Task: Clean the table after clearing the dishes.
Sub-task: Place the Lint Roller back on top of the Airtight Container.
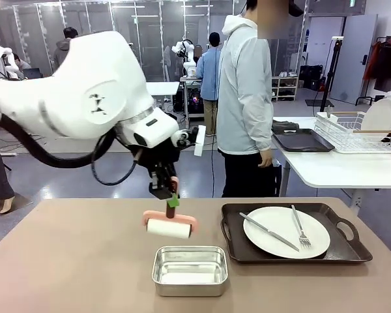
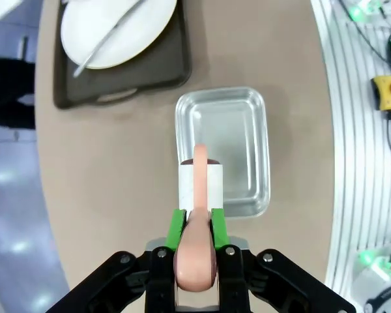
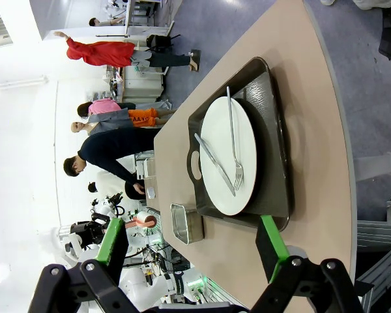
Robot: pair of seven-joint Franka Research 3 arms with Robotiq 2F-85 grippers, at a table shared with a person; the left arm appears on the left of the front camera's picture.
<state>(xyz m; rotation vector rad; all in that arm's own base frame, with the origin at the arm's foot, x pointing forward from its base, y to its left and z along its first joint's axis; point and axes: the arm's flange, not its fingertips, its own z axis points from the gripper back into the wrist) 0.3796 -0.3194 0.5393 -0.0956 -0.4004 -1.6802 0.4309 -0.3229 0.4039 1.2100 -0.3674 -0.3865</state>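
near: steel pan (image 1: pixel 189 270) on table (image 1: pixel 72 261) | L gripper (image 1: pixel 172 197) pinches lint roller (image 1: pixel 170 227) handle, roll in air above pan, not touching | R gripper (image 3: pixel 190 225) spread, empty | plate (image 1: pixel 286 238) w/ fork (image 1: pixel 300 229), knife (image 1: pixel 268 231) on tray (image 1: pixel 233 238) at right, not cleared | step, judged: roller pass on table | next: press roll flat, avoid pan, tray
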